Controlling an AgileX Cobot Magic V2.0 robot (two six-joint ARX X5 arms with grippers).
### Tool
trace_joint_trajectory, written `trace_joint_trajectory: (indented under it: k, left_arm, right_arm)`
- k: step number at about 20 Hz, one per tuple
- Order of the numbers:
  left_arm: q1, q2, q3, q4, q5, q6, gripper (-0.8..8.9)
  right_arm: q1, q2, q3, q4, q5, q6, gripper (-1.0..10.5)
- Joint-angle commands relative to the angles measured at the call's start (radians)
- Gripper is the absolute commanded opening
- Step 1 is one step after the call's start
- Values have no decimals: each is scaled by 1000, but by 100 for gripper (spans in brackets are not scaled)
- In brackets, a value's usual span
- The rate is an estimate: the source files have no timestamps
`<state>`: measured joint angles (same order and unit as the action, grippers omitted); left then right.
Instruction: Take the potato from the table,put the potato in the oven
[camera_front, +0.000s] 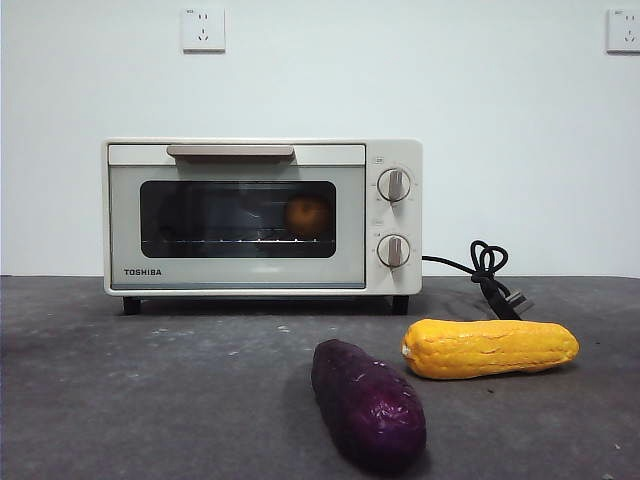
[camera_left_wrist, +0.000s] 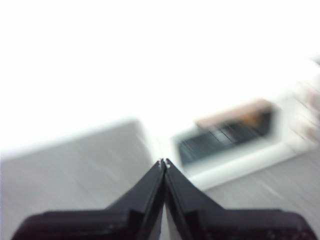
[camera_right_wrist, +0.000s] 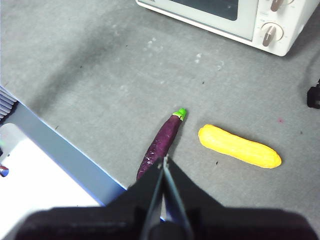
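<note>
**Potato behind the oven glass, both hands empty**

Left hand raised over the table, jaws pressed tip to tip, holding nothing; wrist picture blurred. Out beyond its tips, well apart: the oven, seen only as a pale smeared box with a dark window.

Right hand likewise closed flat, gripping nothing, raised high over the table, its tips lined up in the wrist picture with the near end of the purple sweet potato. Green tip of that vegetable pointing away from the hand toward the oven. Just beside it, off to the hand's right and not touching: the bumpy yellow vegetable, lying crosswise to the purple one.

Potato far from both hands, inside the oven, behind the dark glass at the right end of the window, sitting on the wire rack. Rounded, tan-orange; long axis and pointing direction impossible to tell through the glass. Door shut, bar handle along the top, two round knobs at the right.

Table dark grey, scuffed with pale specks. Black cord looped on it beside the oven. Behind, a plain white wall with two sockets.
</note>
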<state>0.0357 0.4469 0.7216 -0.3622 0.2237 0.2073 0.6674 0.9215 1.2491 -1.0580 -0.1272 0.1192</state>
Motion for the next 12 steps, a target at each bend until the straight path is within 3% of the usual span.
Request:
trace_joint_trajectory:
  k: [1, 6, 12]
  left_arm:
    - [39, -122, -194, 164, -41, 18, -4]
    - [50, -329, -508, 242, -140, 2, -4]
    - [50, -445, -702, 233, -139, -32, -4]
  right_arm:
    - [2, -2, -2, 2, 2, 3, 1]
    - [2, -3, -2, 2, 2, 3, 1]
    - [2, -6, -2, 2, 2, 3, 1]
